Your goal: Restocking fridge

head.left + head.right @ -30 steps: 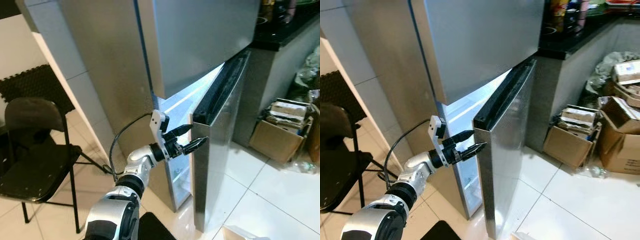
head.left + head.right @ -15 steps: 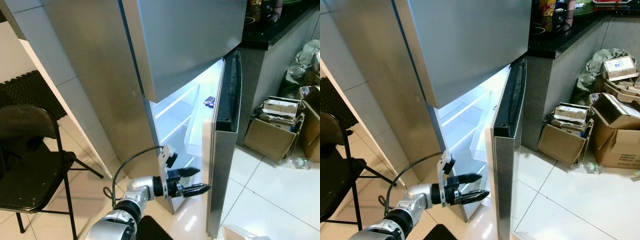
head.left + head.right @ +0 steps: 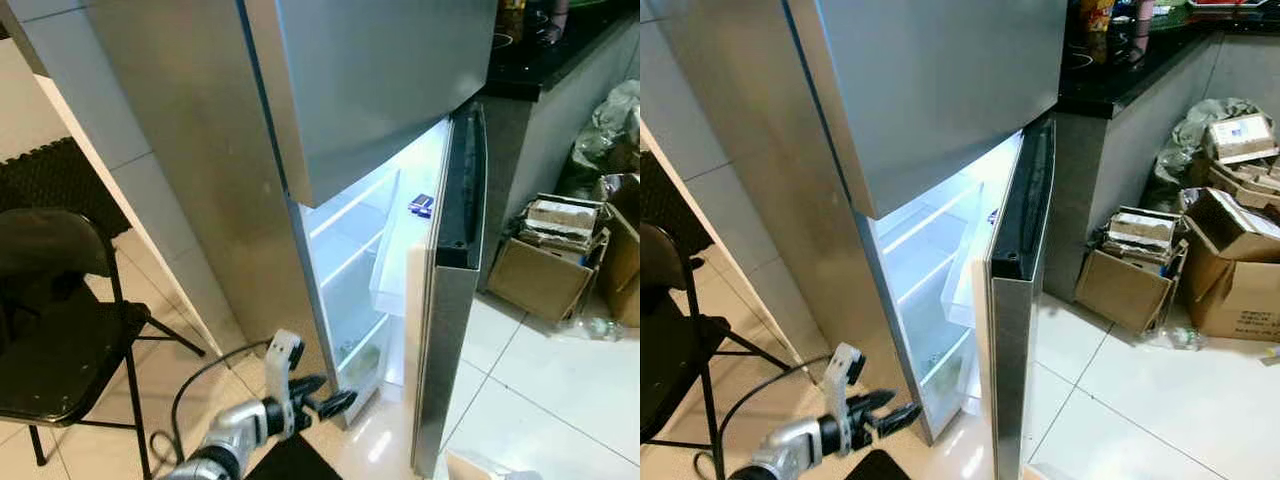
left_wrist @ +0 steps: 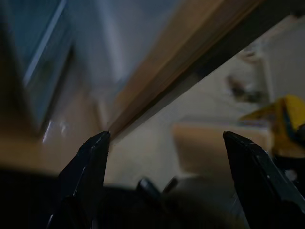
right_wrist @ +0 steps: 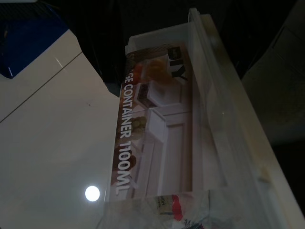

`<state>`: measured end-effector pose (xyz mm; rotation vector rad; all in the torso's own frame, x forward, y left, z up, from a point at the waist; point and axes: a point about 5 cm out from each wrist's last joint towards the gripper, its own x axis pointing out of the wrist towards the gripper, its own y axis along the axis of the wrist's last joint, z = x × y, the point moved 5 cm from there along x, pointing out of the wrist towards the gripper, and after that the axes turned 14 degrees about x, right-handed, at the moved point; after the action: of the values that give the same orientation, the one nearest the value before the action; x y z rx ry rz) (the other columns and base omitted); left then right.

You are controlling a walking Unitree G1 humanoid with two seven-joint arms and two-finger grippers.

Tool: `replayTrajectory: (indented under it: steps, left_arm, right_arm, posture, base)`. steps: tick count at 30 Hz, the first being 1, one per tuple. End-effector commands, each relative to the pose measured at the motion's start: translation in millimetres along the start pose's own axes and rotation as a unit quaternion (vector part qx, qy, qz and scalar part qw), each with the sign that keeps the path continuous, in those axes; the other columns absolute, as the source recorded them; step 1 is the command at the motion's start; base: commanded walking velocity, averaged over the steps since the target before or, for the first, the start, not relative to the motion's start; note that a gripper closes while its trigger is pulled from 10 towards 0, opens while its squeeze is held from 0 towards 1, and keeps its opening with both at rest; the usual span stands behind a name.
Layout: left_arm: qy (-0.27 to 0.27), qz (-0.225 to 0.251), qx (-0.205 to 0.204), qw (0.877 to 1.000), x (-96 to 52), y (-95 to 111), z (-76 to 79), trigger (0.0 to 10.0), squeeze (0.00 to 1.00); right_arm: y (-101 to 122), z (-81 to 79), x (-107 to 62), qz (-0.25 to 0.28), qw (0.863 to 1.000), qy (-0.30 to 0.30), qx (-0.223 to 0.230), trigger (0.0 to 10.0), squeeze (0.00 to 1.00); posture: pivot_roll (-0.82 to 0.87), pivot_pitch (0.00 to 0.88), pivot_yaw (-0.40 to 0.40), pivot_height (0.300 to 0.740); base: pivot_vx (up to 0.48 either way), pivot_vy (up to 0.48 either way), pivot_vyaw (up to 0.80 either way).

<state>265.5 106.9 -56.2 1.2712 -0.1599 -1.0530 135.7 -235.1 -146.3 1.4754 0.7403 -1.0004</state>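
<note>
**Fridge door ajar, container seen at the right wrist**

The fridge (image 3: 200,150) is seen with its lower door (image 3: 450,290) swung open and the lit shelves (image 3: 350,240) exposed; a small blue item (image 3: 421,204) is seen near the top of the opening. The left claw (image 3: 330,403) is held low, just beside the fridge's bottom corner, with its fingers apart and nothing between them. In the right wrist view a clear plastic container (image 5: 190,119) with a printed paper sleeve is seen close up against a white surface; the state of the right claw cannot be told, nor whether the container is held.

The container is judged to be light, stiff and thin-walled, with smooth sides that may slip; its wrap could slide under pressure. A hold across the rim or the short walls is advised, where the plastic is stiffest, with moderate squeeze so the walls are not bowed. Cardboard boxes (image 3: 1140,270) are stacked on the floor to the right, near the door's swing
</note>
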Motion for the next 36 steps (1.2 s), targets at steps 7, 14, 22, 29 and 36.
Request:
replayTrajectory:
  steps: [7,14,22,29,36]
  left_arm:
    - [0.102,-0.054,-0.036,0.993,-21.0,-35.7,-20.6,10.0,0.00]
    - [0.158,-0.091,-0.073,0.980,-34.6,-64.6,-24.3,10.0,0.00]
    - [0.167,-0.123,-0.081,0.975,-40.4,-84.9,-17.4,10.0,0.00]
    - [0.170,-0.124,-0.083,0.974,-38.5,-86.2,-15.6,10.0,0.00]
    - [0.168,-0.125,-0.082,0.974,-36.1,-86.3,-13.4,10.0,0.00]
  right_arm:
    - [24.3,-7.6,2.4,0.040,0.997,0.007,-0.062,10.0,0.00]
    - [48.9,-28.7,4.2,0.073,0.983,0.049,-0.163,10.0,0.00]
    - [61.1,-71.2,0.1,0.072,0.937,0.174,-0.295,10.0,0.00]
    - [46.8,-70.9,-0.3,0.009,0.895,0.203,-0.398,10.0,0.00]
    - [57.1,-79.2,-1.7,0.035,0.908,0.215,-0.358,10.0,0.00]
  posture:
    - [-0.17,0.000,0.084,0.740]
    - [-0.18,0.000,0.099,0.740]
    - [-0.18,0.000,0.097,0.740]
    - [-0.17,0.000,0.086,0.740]
    - [-0.18,0.000,0.091,0.740]
  base:
    - [0.000,0.000,0.00]
    - [0.000,0.000,0.00]
    - [0.000,0.000,0.00]
    - [0.000,0.000,0.00]
    - [0.000,0.000,0.00]
